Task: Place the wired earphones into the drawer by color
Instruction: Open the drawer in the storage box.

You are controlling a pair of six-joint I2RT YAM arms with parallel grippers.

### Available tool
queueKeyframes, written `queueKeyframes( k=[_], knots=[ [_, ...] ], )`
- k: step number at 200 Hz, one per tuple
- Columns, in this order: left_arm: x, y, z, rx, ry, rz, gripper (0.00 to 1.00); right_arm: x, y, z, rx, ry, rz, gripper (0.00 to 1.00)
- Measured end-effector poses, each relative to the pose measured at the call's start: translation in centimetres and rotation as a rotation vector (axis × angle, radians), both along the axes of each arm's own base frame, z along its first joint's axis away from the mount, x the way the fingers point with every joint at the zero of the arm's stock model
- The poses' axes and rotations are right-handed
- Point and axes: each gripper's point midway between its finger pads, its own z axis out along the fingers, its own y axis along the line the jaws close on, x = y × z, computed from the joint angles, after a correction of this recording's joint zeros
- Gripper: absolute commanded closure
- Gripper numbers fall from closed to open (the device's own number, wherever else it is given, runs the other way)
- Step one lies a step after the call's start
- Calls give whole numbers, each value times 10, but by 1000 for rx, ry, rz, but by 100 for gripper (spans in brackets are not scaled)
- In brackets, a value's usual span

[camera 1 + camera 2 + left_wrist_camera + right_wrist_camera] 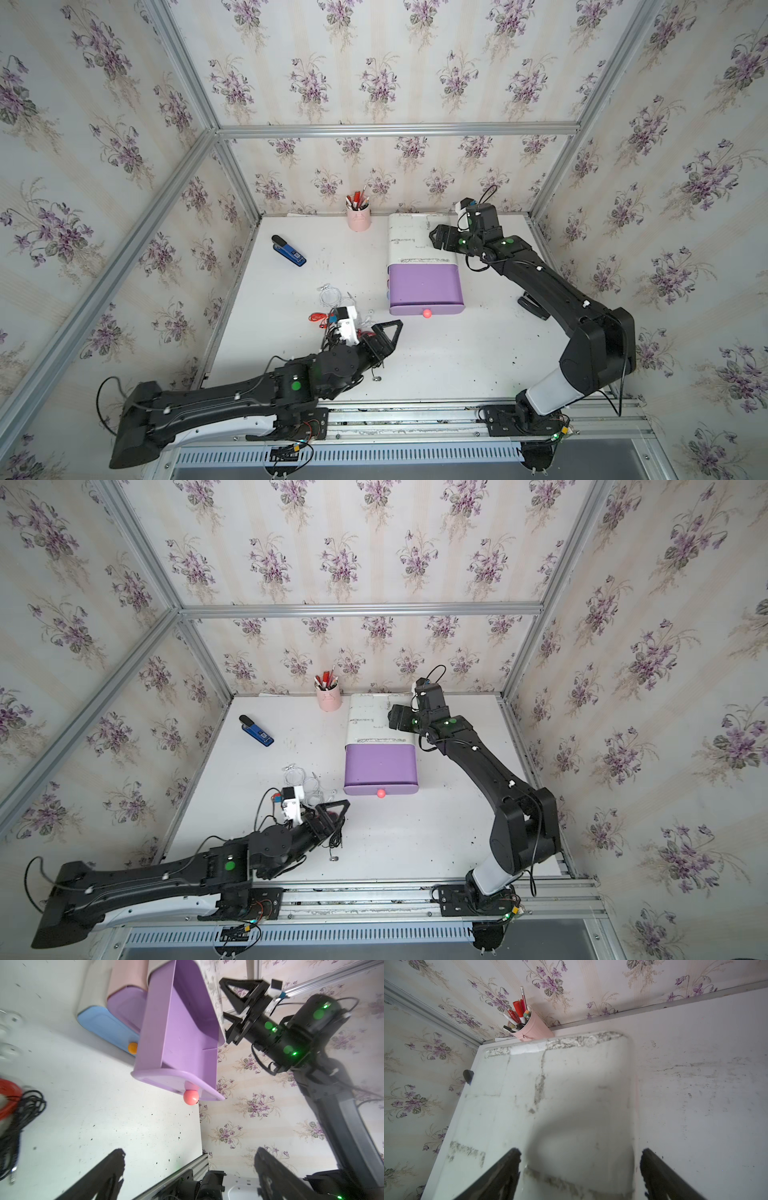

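Although the blue stapler (289, 250) at 10 o'clock on the tabletop (436, 357) sits well clear, my worry begins at 8 o'clock. There the wired earphones lie bunched: white earphones (330, 293), red earphones (318, 318) and black earphones (27, 1109), so close that I cannot tell whether their cables cross. If I pinch 1 colour, a crossed loop could drag another along and spoil the sort. The left claw (190, 1150) hangs just beside that heap, fingers wide apart and holding nothing. Black cable runs under its wrist, so a lift may snag it.

Further right, at 1 o'clock, the drawer unit (409, 243) has its top purple drawer (424, 286) pulled far out and empty. A hard drop or a nudge on the pink knob (427, 313) might tip it or pull it free. A cable trailing over the rim would block closing.

The right claw (581, 1150), fingers apart and empty, hovers over the unit's white top. Whether it presses down I cannot tell, so I would not count on it as a brace.
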Motion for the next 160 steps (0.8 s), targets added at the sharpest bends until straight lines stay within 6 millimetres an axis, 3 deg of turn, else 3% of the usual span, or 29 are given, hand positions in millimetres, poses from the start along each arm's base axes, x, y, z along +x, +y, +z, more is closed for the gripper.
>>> queueKeyframes(
  k=[22,45,78,111,142,160],
  knots=[
    [1,57,44,81,-29,98,0,1,0,23,6,-53,8,7],
    [15,99,49,347,5,207,0,1,3,38,13,-80,17,7],
    [48,127,10,658,164,234,0,-12,19,47,5,-79,70,7],
    [72,147,-28,763,309,176,0,-55,60,68,-10,-112,221,8],
    [86,144,-50,782,396,36,0,-91,69,71,-17,-109,270,9],
    [87,135,-56,782,400,-60,0,-126,86,63,-23,-83,348,11]
  ],
)
